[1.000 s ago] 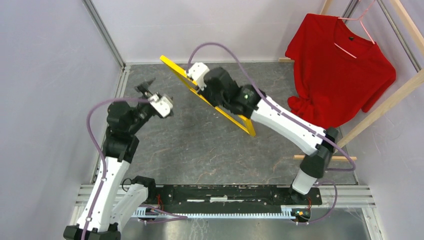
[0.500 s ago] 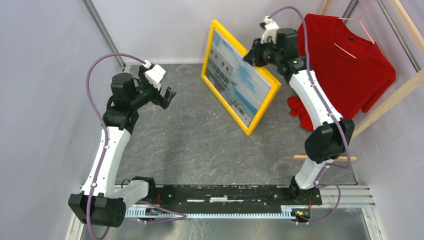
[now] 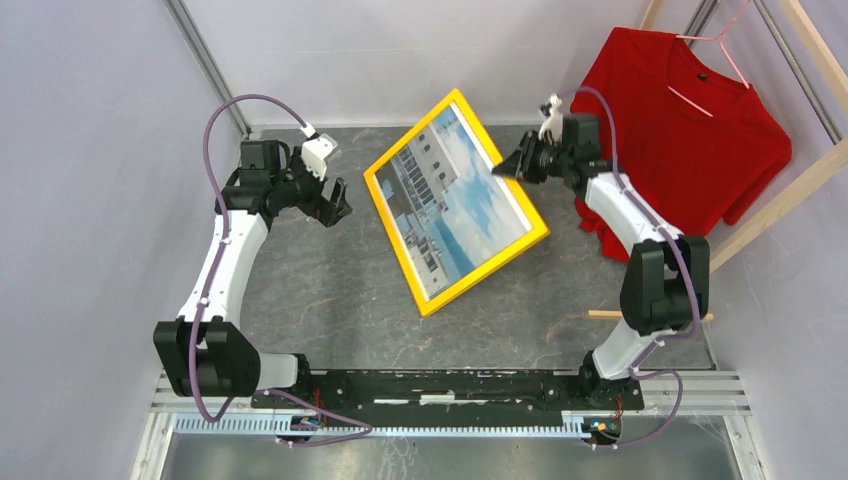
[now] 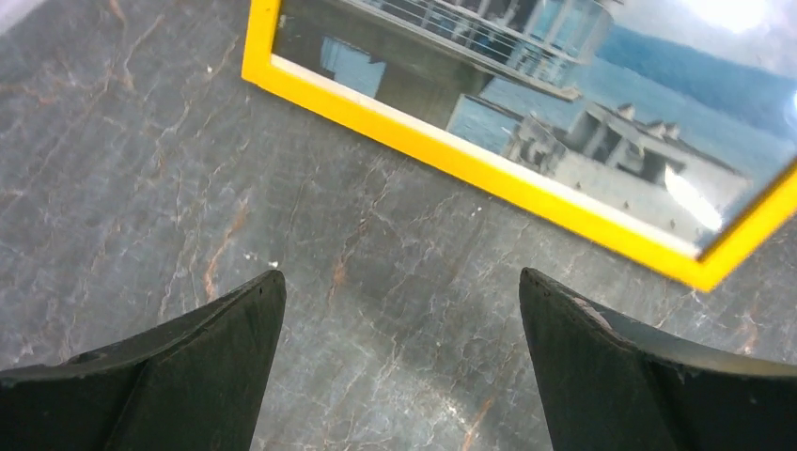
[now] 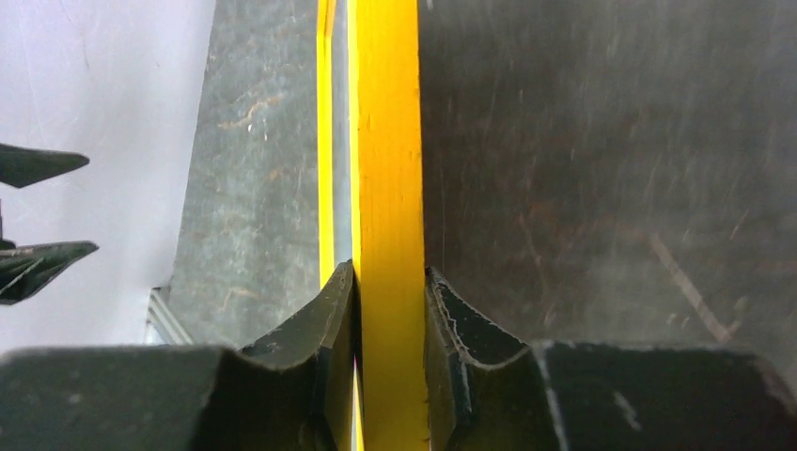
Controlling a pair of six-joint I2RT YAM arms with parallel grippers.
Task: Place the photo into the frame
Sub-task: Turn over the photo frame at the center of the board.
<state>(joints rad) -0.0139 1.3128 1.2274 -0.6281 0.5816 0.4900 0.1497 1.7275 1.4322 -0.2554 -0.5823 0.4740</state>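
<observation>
The bright yellow rectangular picture frame (image 3: 486, 272) sits tilted over the middle of the grey marbled desk (image 3: 330, 290), front upward. The glossy paper print (image 3: 452, 195) of white buildings under blue, cloudy sky is seated inside it. The right claw (image 5: 388, 282) is clamped narrowly on the frame's flat painted edge. The left claw (image 4: 399, 282) gapes wide and empty, near the frame.

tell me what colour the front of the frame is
Bright yellow. The frame shows best in the top external view.
</observation>
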